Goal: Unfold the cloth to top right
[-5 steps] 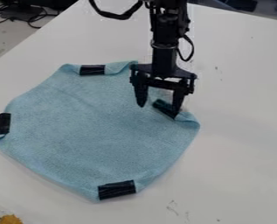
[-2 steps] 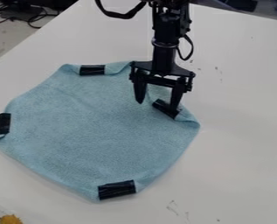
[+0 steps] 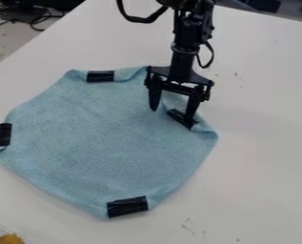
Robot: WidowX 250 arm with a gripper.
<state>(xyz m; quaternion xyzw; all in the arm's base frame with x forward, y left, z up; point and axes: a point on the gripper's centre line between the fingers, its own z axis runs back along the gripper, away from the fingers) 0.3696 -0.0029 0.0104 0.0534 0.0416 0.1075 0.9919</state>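
Beneath the gripper, whose fingers are spread, the cloth lies on the surface. If they close too high above the taped fold at the right finger, they could miss it and leave the corner tucked.

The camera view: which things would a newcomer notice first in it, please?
First would come the big light-blue cloth, spread over the left and middle of the white table, with black strips at four places along its edge. Next, the black robot hand stands out: it hangs open over the cloth's upper right part, beside one strip.
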